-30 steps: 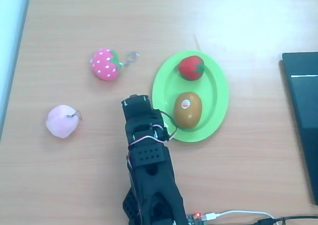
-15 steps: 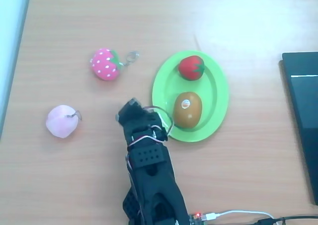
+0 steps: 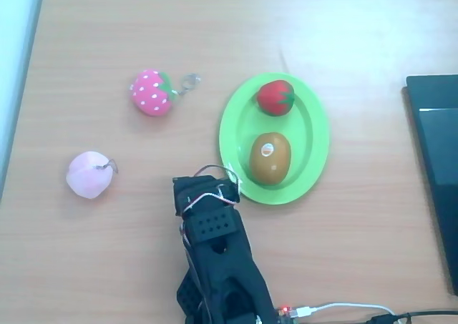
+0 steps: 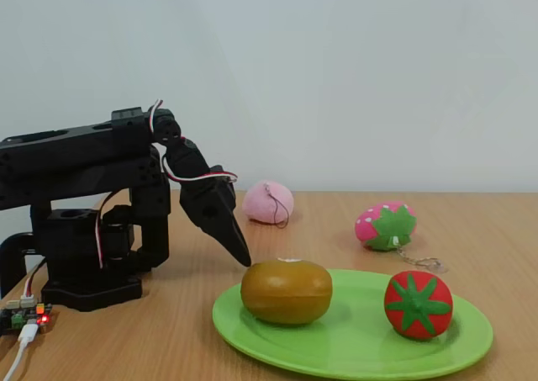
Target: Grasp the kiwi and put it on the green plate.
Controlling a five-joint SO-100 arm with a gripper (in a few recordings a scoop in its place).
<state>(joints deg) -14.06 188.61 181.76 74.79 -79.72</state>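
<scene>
While the kiwi (image 4: 286,291) lies on its side on the green plate (image 4: 353,346), the arm is folding back toward its base. Over the last second the gripper (image 4: 238,255) has drawn away from the plate's near-left rim: in the overhead view it reached up beside the rim a second ago, and now its head sits lower in the picture, just off the plate's lower-left edge. Neither the kiwi nor the plate has shifted in that time; the kiwi's white sticker faces up at the same spot in the overhead view (image 3: 270,157).

In the fixed view the gripper points down and to the right, its tip just beside the kiwi but apart from it, and it holds nothing. The fingers look drawn together into a narrow point, though I cannot tell for sure whether a small gap remains between them.

A red tomato (image 4: 418,304) shares the plate, well apart from the kiwi toward the far end. On the bare tabletop (image 3: 343,31) a pink strawberry with a keyring (image 3: 152,92) and a pale pink peach (image 3: 89,174) rest away from the plate.

Judging by this, the placing is done: the kiwi is released and settled inside the rim, and the retreat reads as the closing move, with nothing left but clearing the arm.
</scene>
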